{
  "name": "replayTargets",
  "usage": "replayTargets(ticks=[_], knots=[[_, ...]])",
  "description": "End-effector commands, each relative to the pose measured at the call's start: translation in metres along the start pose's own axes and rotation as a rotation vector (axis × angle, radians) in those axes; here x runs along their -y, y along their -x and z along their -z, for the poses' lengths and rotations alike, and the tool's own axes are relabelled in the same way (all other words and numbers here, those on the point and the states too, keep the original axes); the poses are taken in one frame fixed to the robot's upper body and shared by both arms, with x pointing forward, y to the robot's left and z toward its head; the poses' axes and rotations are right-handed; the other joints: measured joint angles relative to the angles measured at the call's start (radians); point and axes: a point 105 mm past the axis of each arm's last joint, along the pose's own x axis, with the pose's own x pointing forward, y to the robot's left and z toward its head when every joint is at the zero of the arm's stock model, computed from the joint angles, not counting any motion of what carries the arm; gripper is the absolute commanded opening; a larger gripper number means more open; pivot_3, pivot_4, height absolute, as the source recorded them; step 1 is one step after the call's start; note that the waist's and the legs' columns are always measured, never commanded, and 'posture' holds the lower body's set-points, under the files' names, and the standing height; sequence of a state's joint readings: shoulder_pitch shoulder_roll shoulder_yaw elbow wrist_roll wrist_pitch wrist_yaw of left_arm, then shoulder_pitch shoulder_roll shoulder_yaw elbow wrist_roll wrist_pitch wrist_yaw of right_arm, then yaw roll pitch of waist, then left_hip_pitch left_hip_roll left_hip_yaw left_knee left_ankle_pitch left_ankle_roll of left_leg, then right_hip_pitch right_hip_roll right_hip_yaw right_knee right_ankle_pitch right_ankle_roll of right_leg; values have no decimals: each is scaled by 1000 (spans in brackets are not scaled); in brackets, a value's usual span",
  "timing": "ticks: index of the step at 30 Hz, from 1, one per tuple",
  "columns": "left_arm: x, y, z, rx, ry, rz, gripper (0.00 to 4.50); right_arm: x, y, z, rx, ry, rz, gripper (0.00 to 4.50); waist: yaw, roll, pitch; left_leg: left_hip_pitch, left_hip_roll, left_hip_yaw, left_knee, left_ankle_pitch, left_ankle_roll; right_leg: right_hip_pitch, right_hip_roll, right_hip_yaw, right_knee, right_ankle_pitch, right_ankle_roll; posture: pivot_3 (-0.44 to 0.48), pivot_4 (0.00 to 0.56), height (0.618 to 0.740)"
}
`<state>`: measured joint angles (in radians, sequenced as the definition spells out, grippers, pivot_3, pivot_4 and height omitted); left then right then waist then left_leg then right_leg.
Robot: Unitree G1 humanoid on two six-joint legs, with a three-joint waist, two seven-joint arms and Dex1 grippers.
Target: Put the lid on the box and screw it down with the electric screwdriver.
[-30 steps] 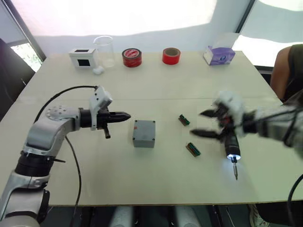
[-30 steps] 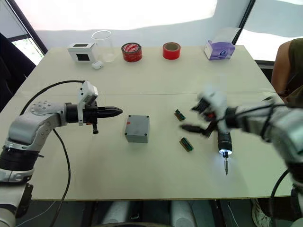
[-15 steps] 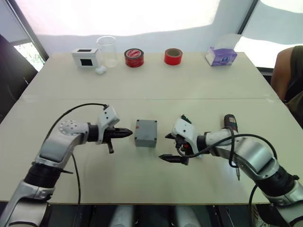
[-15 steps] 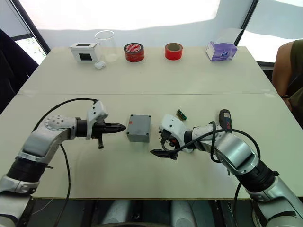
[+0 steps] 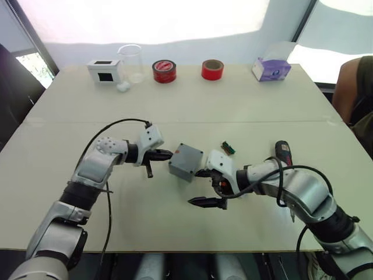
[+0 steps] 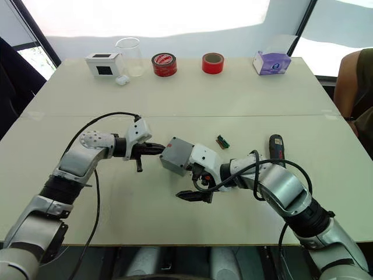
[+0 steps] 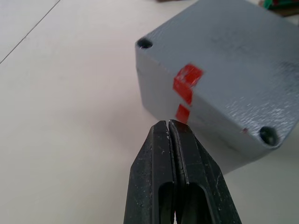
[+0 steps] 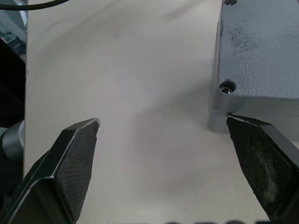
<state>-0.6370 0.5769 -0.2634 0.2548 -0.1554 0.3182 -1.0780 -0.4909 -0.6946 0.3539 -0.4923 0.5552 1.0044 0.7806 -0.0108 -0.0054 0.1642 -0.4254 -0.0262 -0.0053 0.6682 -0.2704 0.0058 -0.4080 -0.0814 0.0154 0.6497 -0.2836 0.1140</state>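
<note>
The grey box (image 5: 186,162) stands mid-table, turned at an angle, with the lid (image 7: 233,60) sitting on top and red tape marks across the seam. My left gripper (image 5: 164,154) is shut, and its tip rests against the box wall (image 7: 219,140). My right gripper (image 5: 202,187) is open on the other side of the box. One of its fingertips (image 8: 243,128) touches the box's lower corner, while the other hangs over bare table. A screw shows in one lid corner (image 8: 227,87). The electric screwdriver (image 5: 284,155), black with a red label, lies on the table behind my right forearm.
A small green part (image 5: 227,147) lies just behind the right gripper. Along the far edge stand a white box with a black window (image 5: 104,70), a clear beaker (image 5: 130,61), two red tape rolls (image 5: 164,70) (image 5: 212,69) and a purple tissue box (image 5: 271,69). A person (image 5: 358,87) sits at the right.
My left gripper has moved right until it meets the box. The box has turned and shifted slightly right. My open right gripper has closed in on the box's other side.
</note>
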Motion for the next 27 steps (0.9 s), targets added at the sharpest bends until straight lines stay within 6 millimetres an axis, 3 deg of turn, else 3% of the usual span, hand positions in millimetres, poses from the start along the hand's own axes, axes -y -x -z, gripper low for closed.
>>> replayTargets(ticks=[1, 4, 7, 10, 15, 20, 23, 27], knots=[[-10, 14, -3, -10, -46, -51, 0, 2, 16, -10, 23, 39, 27, 4446, 0, 0, 0, 0, 0, 0, 0, 0, 0, 0, 0, 0, 0, 0, 0, 0, 150, 740], [-8, 27, 2, -23, -26, -62, 0, 23, 28, -3, -30, 93, 123, 4446, 0, 0, 0, 0, 0, 0, 0, 0, 0, 0, 0, 0, 0, 0, 0, 0, 150, 740], [12, 39, 4, -22, 31, 1, 0, 54, 33, -1, -65, 201, 220, 4446, -4, 0, 0, 0, 0, 0, 0, 0, 0, 0, 0, 0, 0, 0, 0, 0, 150, 740], [38, 43, 5, -30, 76, 85, 0, 75, 28, -4, -84, 314, 239, 4446, -7, 0, 0, 0, 1, 1, -1, 0, 0, -1, 0, 1, 0, 0, 0, 0, 150, 740], [55, 38, 6, -32, 103, 104, 0, 93, 16, -11, -99, 446, 225, 4446, 1, 0, 0, 0, 1, 1, -1, 1, -1, -1, 1, 1, 1, 0, 0, 0, 150, 740], [56, 18, -1, 9, 76, 48, 0, 73, -6, -10, -106, 503, 82, 4446, 1, 0, 0, 0, 0, 0, 0, 1, -1, 0, 0, 1, 1, 0, 0, 0, 150, 740], [44, 15, -5, 34, 60, -19, 0, 52, -8, -2, -107, 466, -7, 4446, 0, 0, 0, 0, 0, 0, 0, 2, -3, -1, 0, 1, 2, 0, 0, 0, 150, 740], [36, 17, -6, 38, 48, -49, 0, 43, -8, 1, -101, 410, -18, 4446, 0, 0, 0, 0, 0, 0, 0, 2, -3, -1, 0, 1, 2, 0, 0, 0, 150, 740]])
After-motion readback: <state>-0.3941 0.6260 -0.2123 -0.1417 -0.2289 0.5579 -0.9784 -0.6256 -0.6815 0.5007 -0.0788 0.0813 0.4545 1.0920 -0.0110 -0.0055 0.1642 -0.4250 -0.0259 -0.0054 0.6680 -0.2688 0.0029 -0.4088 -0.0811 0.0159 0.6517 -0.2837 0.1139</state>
